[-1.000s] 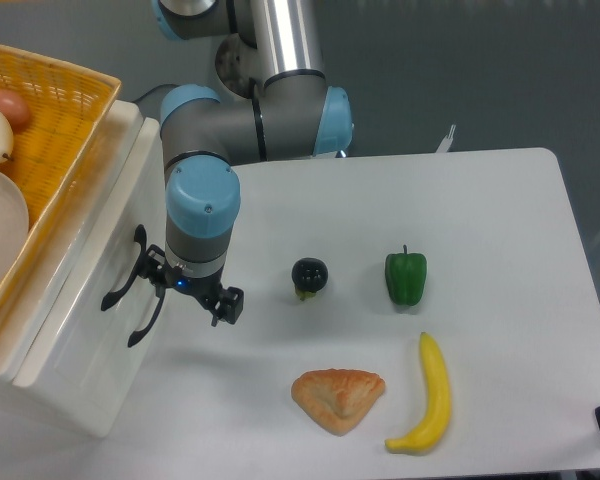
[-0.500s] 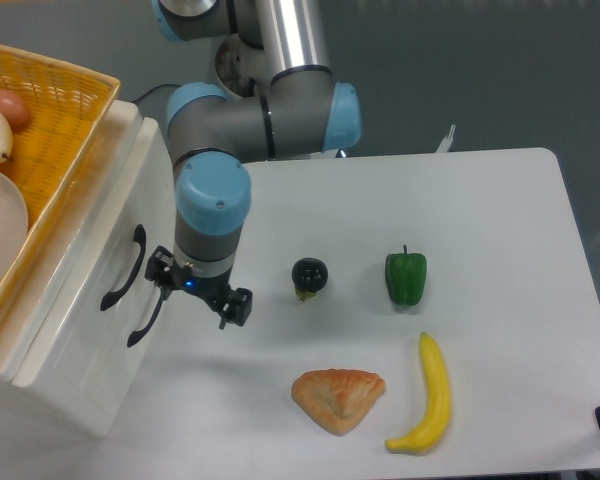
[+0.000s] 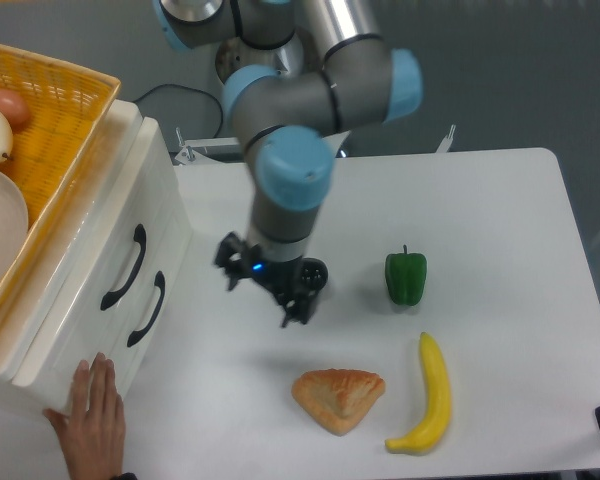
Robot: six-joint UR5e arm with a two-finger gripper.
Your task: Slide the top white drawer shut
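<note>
End effector (image 3: pixel 263 288) had swung right, away from cabinet, since half a second earlier; now hovered above bench (image 3: pixel 500 200), fingers spread, grasping nothing. Human hand (image 3: pixel 92 412) newly appeared at cabinet's near corner. Top white drawer (image 3: pixel 130 262) sat flush with lower drawer front (image 3: pixel 150 310), far left. Yellow wicker basket (image 3: pixel 50 130) on cabinet, cut off by frame. Green pepper (image 3: pixel 405 276), banana (image 3: pixel 427 396), pastry (image 3: pixel 337 398) right. Small dark object (image 3: pixel 314 272) partly hidden behind end effector.
</note>
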